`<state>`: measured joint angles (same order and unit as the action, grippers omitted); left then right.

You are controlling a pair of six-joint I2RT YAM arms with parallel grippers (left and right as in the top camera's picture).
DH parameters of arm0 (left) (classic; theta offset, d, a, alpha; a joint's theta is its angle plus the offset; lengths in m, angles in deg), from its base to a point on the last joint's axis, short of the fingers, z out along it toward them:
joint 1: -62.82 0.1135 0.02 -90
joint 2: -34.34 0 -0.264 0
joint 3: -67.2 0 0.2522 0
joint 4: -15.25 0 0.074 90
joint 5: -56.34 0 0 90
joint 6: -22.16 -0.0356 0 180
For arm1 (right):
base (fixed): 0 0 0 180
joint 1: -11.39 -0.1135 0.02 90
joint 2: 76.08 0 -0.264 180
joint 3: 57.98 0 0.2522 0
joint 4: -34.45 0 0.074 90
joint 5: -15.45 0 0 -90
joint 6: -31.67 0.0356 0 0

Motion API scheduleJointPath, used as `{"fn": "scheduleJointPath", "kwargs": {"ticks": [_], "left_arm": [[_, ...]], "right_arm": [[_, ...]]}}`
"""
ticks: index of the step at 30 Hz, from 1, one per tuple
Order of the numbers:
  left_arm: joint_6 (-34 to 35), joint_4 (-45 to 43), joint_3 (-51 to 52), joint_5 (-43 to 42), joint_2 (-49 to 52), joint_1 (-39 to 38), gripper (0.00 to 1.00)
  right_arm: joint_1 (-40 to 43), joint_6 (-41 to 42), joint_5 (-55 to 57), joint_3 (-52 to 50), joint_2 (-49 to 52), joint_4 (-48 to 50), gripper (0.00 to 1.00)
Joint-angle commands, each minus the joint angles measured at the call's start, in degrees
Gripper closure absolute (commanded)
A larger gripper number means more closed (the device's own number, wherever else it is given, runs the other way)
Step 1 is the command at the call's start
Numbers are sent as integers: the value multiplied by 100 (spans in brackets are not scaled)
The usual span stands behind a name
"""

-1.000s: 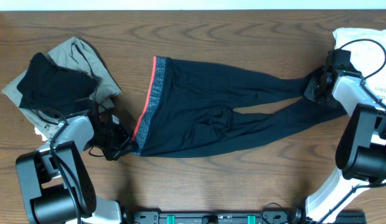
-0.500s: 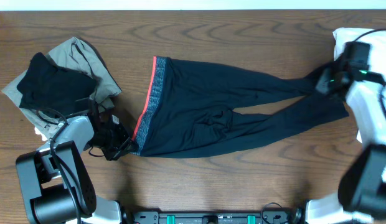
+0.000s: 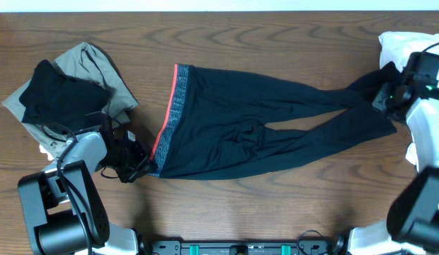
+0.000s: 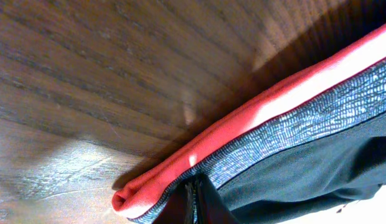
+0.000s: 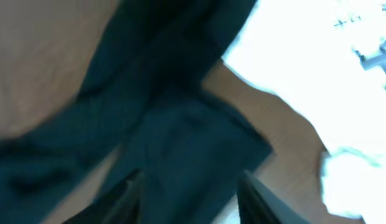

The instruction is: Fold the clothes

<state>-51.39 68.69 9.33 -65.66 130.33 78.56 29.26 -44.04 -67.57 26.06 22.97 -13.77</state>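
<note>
Dark wood table (image 3: 276, 42) fills the overhead view, grain running side to side. Biggest thing on it is the black trousers (image 3: 234, 120), laid out flat across the middle: waist end toward the left, the two legs stretching off to the right, a bit wrinkled around the crotch. Over on the left there's a rumpled olive-grey garment (image 3: 99, 64) with a plain black garment (image 3: 60, 95) sitting on top of it, well apart from the trousers. Far right corner has a white garment (image 3: 400, 46), just beside the leg ends; it shows up as a bright blur in the right wrist view too. The waistband (image 3: 173, 106) is heathered grey with a coral-red edge facing left. The left gripper (image 3: 138, 164) is down at the near corner of that waistband, and the wrist view shows its fingers (image 4: 180, 202) pressed together, pinching the corner where the red edge curls over against the table. The right gripper (image 3: 384, 95) sits over the leg ends; the wrist picture is pretty blurry, but its fingers (image 5: 127, 196) are clearly spread apart, with dark leg fabric between and beyond them, and I can't tell if they're touching it.
</note>
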Motion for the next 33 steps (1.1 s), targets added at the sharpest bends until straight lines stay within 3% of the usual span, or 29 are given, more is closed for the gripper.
{"fn": "scheduleJointPath", "kwargs": {"ticks": [1, 13, 17, 19, 25, 33], "left_arm": [[-57, -4, 151, 562, 98, 52, 94], [-55, -7, 151, 562, 98, 52, 94], [-55, -7, 151, 562, 98, 52, 94], [-55, -7, 151, 562, 98, 52, 94], [-55, -11, 146, 562, 96, 59, 94], [-55, -48, -17, 564, -59, 146, 94]], "right_arm": [[33, -22, -31, -55, 492, 468, 52], [28, -125, -748, -55, 1572, 1609, 55], [31, -129, -745, -55, 1582, 1600, 76], [33, -127, -745, -55, 1582, 1547, 99], [35, -175, -741, 42, 1344, 1056, 99], [151, -343, -455, 234, -168, 140, 99]]}}
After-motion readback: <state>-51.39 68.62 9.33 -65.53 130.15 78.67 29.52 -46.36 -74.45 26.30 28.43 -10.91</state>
